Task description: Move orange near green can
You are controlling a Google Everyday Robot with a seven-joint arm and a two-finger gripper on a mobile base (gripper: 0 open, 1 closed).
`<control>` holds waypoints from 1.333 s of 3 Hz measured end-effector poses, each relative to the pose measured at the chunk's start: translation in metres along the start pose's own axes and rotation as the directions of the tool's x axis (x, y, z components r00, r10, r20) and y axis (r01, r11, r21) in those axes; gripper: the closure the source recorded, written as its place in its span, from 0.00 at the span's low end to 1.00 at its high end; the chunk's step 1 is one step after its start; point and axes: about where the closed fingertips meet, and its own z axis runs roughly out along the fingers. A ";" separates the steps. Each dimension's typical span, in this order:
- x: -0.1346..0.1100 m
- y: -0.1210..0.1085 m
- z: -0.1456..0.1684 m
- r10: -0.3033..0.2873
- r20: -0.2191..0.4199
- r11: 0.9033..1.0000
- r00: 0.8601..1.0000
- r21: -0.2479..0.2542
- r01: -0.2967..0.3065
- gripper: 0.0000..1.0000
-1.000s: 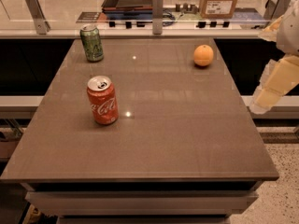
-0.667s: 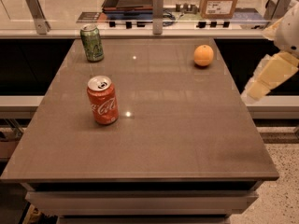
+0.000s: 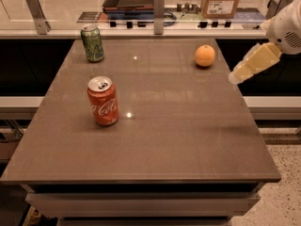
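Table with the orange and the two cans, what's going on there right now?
A robot arm is at work here. Its tool hangs at the right edge of the table, just right of the orange and not touching it. The orange sits toward the far right of the table, while the green can stands at the far left, well apart from it. A red cola can stands nearer the front left. The orange has not yet been brought over to the green can.
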 end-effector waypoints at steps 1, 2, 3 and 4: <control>-0.005 -0.020 0.022 0.040 0.084 0.999 0.996 0.012 -0.041 0.00; -0.007 -0.050 0.070 0.106 0.182 0.993 0.978 0.027 -0.113 0.00; -0.007 -0.050 0.070 0.106 0.182 0.993 0.978 0.027 -0.113 0.00; -0.015 -0.064 0.079 0.128 0.232 0.990 0.964 0.029 -0.138 0.00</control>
